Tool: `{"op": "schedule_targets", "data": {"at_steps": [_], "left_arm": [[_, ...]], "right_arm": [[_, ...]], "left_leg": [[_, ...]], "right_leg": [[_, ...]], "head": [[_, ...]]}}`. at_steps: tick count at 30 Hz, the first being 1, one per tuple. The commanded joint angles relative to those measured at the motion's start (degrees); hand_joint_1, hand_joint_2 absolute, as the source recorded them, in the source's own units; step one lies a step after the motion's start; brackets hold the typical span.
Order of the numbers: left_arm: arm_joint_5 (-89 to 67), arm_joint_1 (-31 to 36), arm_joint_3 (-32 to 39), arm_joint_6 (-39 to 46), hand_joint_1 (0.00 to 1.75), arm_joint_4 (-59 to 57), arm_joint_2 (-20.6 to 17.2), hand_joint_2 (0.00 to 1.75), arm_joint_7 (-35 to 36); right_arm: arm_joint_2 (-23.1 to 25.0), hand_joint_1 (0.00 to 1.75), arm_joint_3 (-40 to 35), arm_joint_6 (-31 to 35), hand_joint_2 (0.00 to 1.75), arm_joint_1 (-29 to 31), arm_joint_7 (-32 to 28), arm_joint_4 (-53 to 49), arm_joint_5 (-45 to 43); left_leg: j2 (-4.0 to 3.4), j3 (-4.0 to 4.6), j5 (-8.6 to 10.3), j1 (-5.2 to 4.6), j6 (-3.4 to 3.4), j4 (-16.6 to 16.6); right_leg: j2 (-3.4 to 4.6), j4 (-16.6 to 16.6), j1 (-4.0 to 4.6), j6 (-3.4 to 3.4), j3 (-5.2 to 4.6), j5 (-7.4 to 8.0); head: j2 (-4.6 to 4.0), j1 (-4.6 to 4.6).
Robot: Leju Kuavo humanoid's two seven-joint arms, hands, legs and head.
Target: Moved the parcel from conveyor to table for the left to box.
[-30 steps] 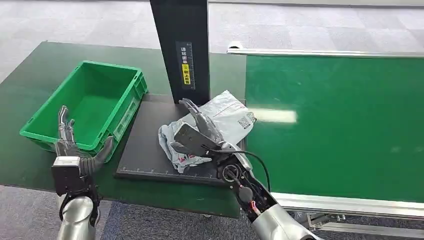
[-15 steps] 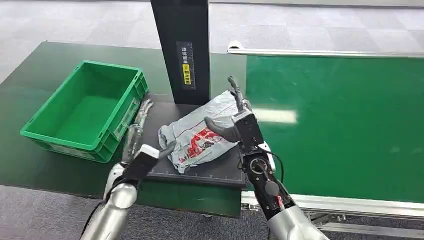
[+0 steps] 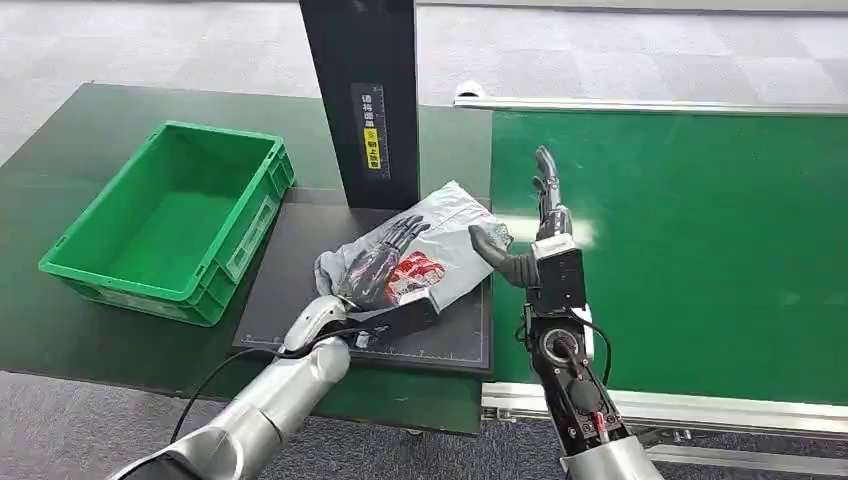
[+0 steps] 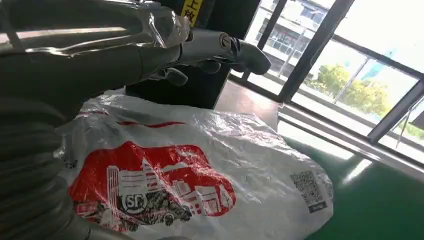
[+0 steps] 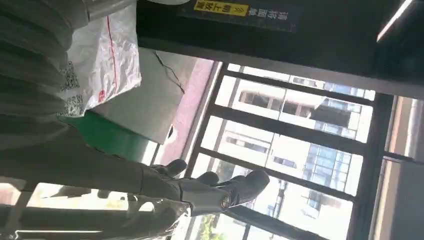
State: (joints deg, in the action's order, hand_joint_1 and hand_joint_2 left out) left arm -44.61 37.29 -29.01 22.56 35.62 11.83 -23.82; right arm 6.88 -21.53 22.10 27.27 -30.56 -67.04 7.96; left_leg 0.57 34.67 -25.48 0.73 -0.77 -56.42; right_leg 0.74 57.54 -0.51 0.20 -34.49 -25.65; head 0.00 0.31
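Head view: the parcel (image 3: 420, 262), a grey plastic mailer bag with a red printed panel, lies crumpled on the black mat (image 3: 290, 290) that sits on the counter (image 3: 60, 190). It rests just in front of the black upright post (image 3: 362, 95), and its far corner reaches toward the edge of the green conveyor (image 3: 680, 250). The left robot hand (image 3: 385, 258) lies across the parcel's top with its dark fingers spread flat on the plastic; whether it has actually closed a grip cannot be told here. The right robot hand (image 3: 535, 235) stands just beside the parcel on the conveyor side, raised, fingers apart and holding nothing. The green box (image 3: 170, 215) stands on the counter to the far side of the mat from the conveyor, well apart from the parcel.

Left wrist view: the parcel (image 4: 200, 170) shows thin, glossy and wrinkled film, with a QR label near one corner. The left robot hand (image 4: 215, 47) hovers with its fingers extended above the bag rather than wrapped around it.

Right wrist view: the right robot hand (image 5: 210, 190) is open against the windows, with a corner of the parcel (image 5: 107, 55) off to one side.

The bag looks light, soft and slippery, likely to sag and slide. A pinch on a bunched fold near the printed middle would probably hold better than a flat press.
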Motion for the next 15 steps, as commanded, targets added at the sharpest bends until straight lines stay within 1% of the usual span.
{"op": "schedule_targets", "data": {"at_steps": [1, 2, 3, 4, 5, 8, 9, 10, 11, 12, 13, 14, 15], "left_arm": [[-4.1, 6.5, -5.6, 0.9, 0.0, -15.2, 0.8, 1.75, 6.6], [-4.2, 6.7, -5.5, 0.4, 0.0, -15.8, 0.7, 1.75, 7.2], [-5.4, 7.2, -6.3, 0.1, 0.0, -16.8, 0.7, 1.75, 8.6], [-5.8, 7.4, -6.5, -0.3, 0.0, -17.3, 0.8, 1.75, 9.3], [-7.3, 8.0, -7.5, -1.5, 0.0, -18.7, 1.2, 1.75, 11.6], [-10.2, 8.7, -9.5, -3.7, 0.0, -20.5, 1.9, 1.75, 16.7], [-10.2, 8.7, -9.5, -3.7, 0.0, -20.5, 1.9, 1.75, 16.7], [-11.2, 9.0, -10.1, -4.4, 0.0, -21.1, 2.0, 1.75, 19.1], [-11.2, 9.0, -10.1, -4.4, 0.0, -21.1, 2.0, 1.75, 19.1], [-11.2, 9.0, -10.1, -4.7, 0.14, -21.1, 2.0, 1.75, 19.4], [-11.3, 8.9, -9.9, -4.3, 1.48, -21.0, 2.0, 1.75, 19.8], [-12.1, 9.0, -10.1, -3.8, 1.59, -21.2, 1.9, 1.75, 20.9], [-11.6, 9.0, -9.5, -4.0, 1.75, -21.1, 2.0, 1.75, 20.9]], "right_arm": [[-1.9, 0.0, 1.2, 1.6, 1.75, -0.6, -1.1, -2.8, -0.7], [-1.8, 0.0, 0.9, 2.8, 1.75, -0.4, -1.2, -2.7, 0.4], [-1.7, 0.0, 0.8, 2.8, 1.75, -0.3, -1.1, -2.9, 0.5], [-1.7, 0.0, 0.8, 2.9, 1.75, -0.4, -1.1, -3.0, 0.5], [-1.4, 0.0, 0.6, 3.9, 1.75, -0.6, -1.3, -3.6, 1.5], [-1.2, 0.0, 0.3, 3.8, 1.75, -0.8, -0.8, -4.3, 1.8], [-1.2, 0.0, 0.3, 3.8, 1.75, -0.8, -0.8, -4.3, 1.8], [-1.2, 0.0, 0.2, 3.7, 1.75, -0.9, -0.8, -4.5, 1.8], [-1.2, 0.0, 0.2, 3.7, 1.75, -0.9, -0.8, -4.5, 1.8], [-1.2, 0.0, 0.2, 3.6, 1.75, -0.9, -0.8, -4.5, 1.8], [-1.3, 0.0, 0.2, 3.5, 1.75, -1.0, -0.8, -4.6, 1.8], [-1.3, 0.0, 0.2, 3.3, 1.75, -1.2, -0.8, -4.8, 1.8], [-1.3, 0.0, 0.1, 3.3, 1.75, -1.2, -0.8, -4.8, 1.7]], "left_leg": [[0.09, -0.1, -0.01, 0.0, 0.02, 0.0], [0.08, -0.19, -0.04, 0.0, 0.03, 0.1], [0.03, -0.08, -0.02, 0.0, 0.02, 0.0], [0.02, -0.18, -0.05, 0.0, 0.03, 0.0], [0.02, -0.08, -0.02, 0.01, 0.02, 0.0], [0.02, -0.08, -0.03, 0.0, 0.03, 0.0], [0.03, -0.14, -0.04, 0.0, 0.04, 0.0], [-0.01, -0.1, -0.02, 0.0, 0.03, 0.0], [-0.01, -0.18, -0.04, -0.02, 0.05, 0.1], [0.0, -0.14, -0.02, -0.01, 0.04, 0.0], [-0.09, -0.24, -0.04, -0.01, 0.05, 0.1], [-0.07, -0.2, -0.02, -0.02, 0.04, 0.1], [-0.05, -0.16, -0.01, -0.02, 0.02, 0.1]], "right_leg": [[-0.15, 0.0, 0.02, -0.01, 0.14, -0.04], [-0.19, -0.1, 0.03, -0.02, 0.24, -0.07], [-0.08, 0.0, 0.02, -0.01, 0.1, -0.03], [-0.12, 0.0, 0.03, -0.01, 0.2, -0.06], [-0.09, 0.0, 0.03, -0.01, 0.1, -0.03], [-0.09, 0.0, 0.02, 0.0, 0.11, -0.03], [-0.12, 0.0, 0.02, 0.01, 0.18, -0.05], [-0.05, 0.0, 0.02, 0.01, 0.13, -0.02], [-0.09, -0.1, 0.01, 0.01, 0.22, -0.04], [-0.06, -0.1, 0.01, 0.01, 0.19, -0.02], [-0.01, -0.1, 0.01, 0.0, 0.28, -0.01], [-0.01, -0.1, 0.0, 0.0, 0.26, -0.01], [0.0, 0.0, 0.0, 0.0, 0.24, 0.0]], "head": [[-0.02, 0.02], [0.0, 0.0], [0.0, 0.0], [0.0, 0.0], [0.0, -0.02], [0.0, 0.0], [0.0, 0.0], [0.0, 0.02], [0.0, 0.0], [0.0, 0.0], [0.0, 0.0], [0.0, 0.0], [0.0, 0.0]]}}
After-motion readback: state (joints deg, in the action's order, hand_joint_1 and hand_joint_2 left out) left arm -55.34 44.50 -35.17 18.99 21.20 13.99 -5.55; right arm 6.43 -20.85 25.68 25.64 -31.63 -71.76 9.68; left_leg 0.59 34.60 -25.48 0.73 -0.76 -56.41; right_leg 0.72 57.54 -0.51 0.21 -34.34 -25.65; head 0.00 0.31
